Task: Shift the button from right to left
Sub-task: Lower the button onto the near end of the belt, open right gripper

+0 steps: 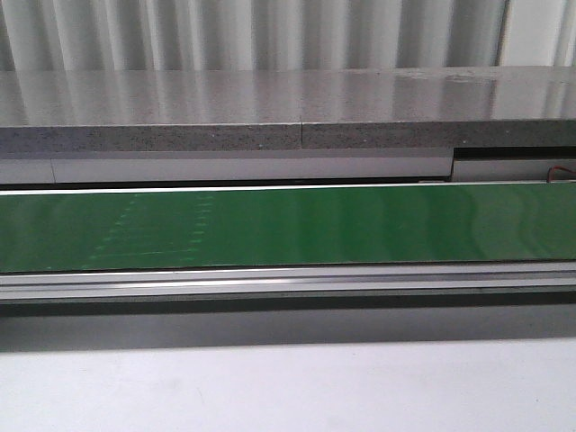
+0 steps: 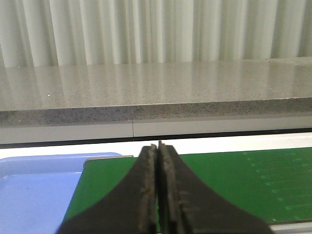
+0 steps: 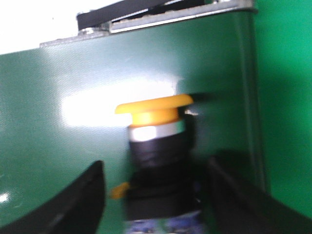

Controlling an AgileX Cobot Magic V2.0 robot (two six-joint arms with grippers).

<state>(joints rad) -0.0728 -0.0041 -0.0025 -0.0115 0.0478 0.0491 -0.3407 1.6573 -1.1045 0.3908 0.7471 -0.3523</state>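
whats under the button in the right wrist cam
The button sits between the open right pincer fingers, with the green conveyor belt around and beneath it. Its base is cut off by the frame edge, so the actual contact with the belt cannot be seen.

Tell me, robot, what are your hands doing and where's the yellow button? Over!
Left gripper shut, empty, above green belt. Right gripper open, fingers either side of the button, not gripping yet. Nothing seen blocking.
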